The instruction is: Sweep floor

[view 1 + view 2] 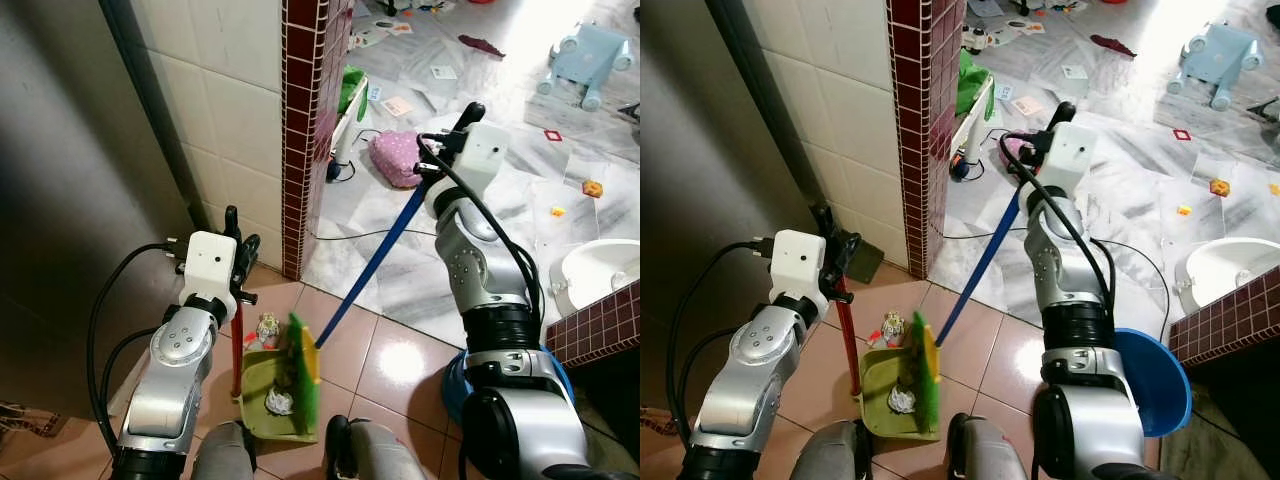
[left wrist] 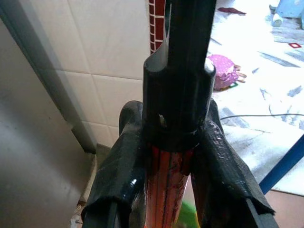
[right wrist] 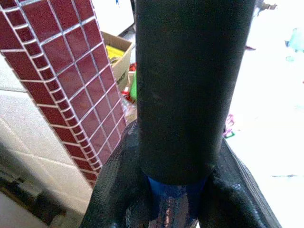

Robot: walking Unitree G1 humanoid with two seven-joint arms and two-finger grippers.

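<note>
My left gripper (image 1: 240, 245) is shut on the red handle (image 1: 238, 345) of a green dustpan (image 1: 262, 405) that rests on the pink floor tiles between my feet. Crumpled litter (image 1: 279, 401) lies in the pan, and a small scrap (image 1: 267, 328) sits just beyond it. My right gripper (image 1: 450, 135) is shut on the blue broom handle (image 1: 375, 262), held slanted, with the green broom head (image 1: 303, 362) at the pan's mouth. In the wrist views, the fingers (image 2: 118, 166) clamp the red handle (image 2: 166, 190) and the fingers (image 3: 118, 190) clamp the blue one (image 3: 173, 199).
A white tiled wall with a dark red tiled corner post (image 1: 305, 120) stands right ahead. Beyond lies a marble floor strewn with a pink cushion (image 1: 395, 155), cards, a cable and a blue toy (image 1: 590, 55). A white basin (image 1: 600, 275) and a blue bucket (image 1: 1155, 380) sit at my right.
</note>
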